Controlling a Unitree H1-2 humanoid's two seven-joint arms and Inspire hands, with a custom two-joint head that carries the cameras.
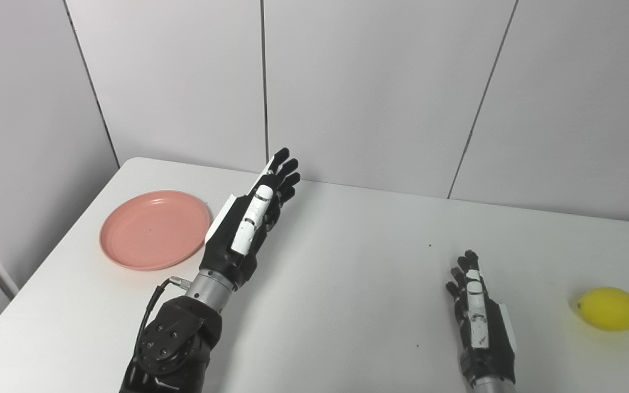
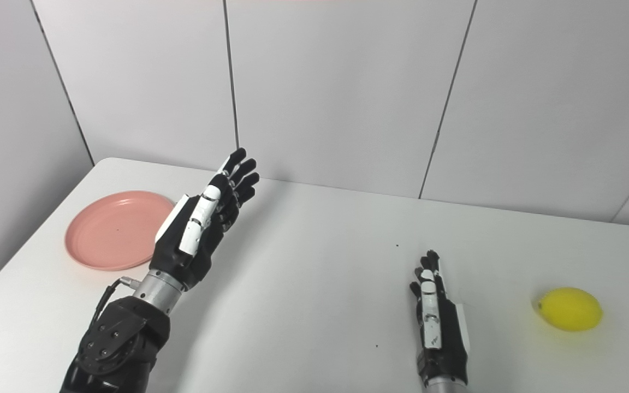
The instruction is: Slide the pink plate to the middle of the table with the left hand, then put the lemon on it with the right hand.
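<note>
Both robot hands released: left robot hand [image 1: 251, 226] beside the stiff, light, likely slippery pink plate [image 1: 153, 229]; push its rim.

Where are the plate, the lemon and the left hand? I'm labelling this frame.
plate [image 1: 145, 232], left eye view, bare centre.
lemon [image 1: 610, 309], left eye view, middle of the peel.
left hand [image 1: 249, 224], left eye view, back of the hand.

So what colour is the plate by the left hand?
Pink, plain, no pattern; the plate shows best in the left eye view.

Plate [image 1: 155, 229] far left on table [image 1: 347, 245], lemon [image 1: 610, 309] right.
</note>
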